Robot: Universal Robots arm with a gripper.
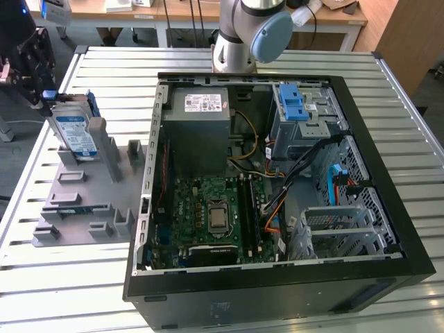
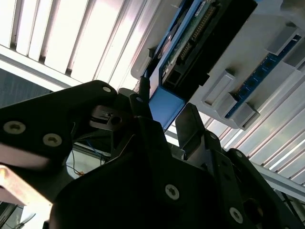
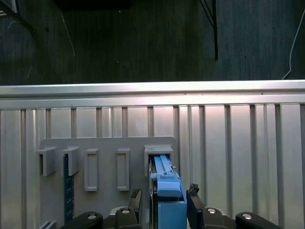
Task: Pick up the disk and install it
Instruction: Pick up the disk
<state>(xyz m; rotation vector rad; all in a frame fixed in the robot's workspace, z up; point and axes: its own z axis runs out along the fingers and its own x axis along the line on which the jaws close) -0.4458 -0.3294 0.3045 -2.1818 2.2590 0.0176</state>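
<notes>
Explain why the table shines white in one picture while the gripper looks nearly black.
In the second wrist view, glare washes out the table slats, leaving the gripper a backlit dark shape; in the first wrist view the slats are evenly lit before a dim floor; the exterior view is evenly lit.

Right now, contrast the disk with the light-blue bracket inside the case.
The disk stands on edge in the grey fixture outside the case; the bracket sits inside it. The disk is silver with a blue-and-white label; the bracket is all light blue. The end effector is at the disk, not the bracket.
</notes>
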